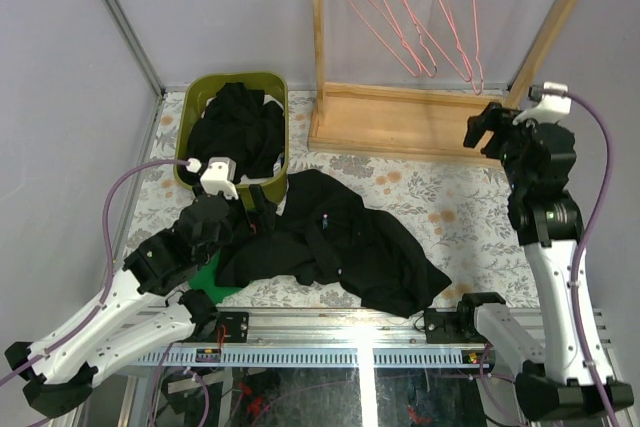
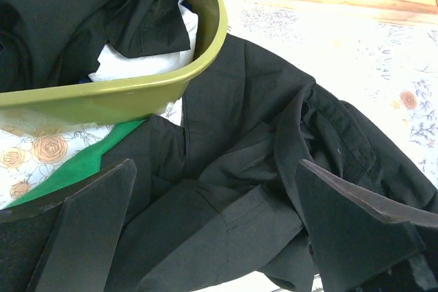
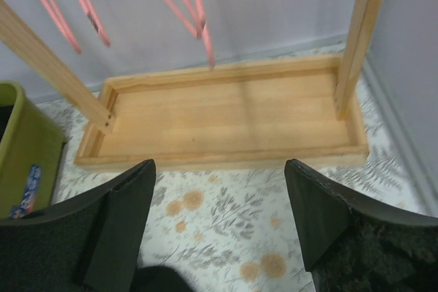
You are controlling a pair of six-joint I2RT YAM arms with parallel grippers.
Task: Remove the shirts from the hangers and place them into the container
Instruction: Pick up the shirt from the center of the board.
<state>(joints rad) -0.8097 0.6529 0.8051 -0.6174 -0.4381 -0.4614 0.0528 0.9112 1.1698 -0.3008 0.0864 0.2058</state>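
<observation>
The top view looks down from above and behind the arms (image 1: pixel 130 317), over the whole table (image 1: pixel 440 197). The left wrist view sits close above a shirt (image 2: pixel 260 141) and the corner of the basket (image 2: pixel 137 94). The right wrist view, farther back, faces the rack base (image 3: pixel 226 121) and hangers (image 3: pixel 200 27). All three catch the basket.

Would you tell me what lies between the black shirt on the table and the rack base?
Only bare floral tablecloth separates shirt and base, as the top view shows.

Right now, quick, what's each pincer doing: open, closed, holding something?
Left pincer: open, empty, above the black shirt.
Right pincer: open, empty, near the wooden rack base.
</observation>
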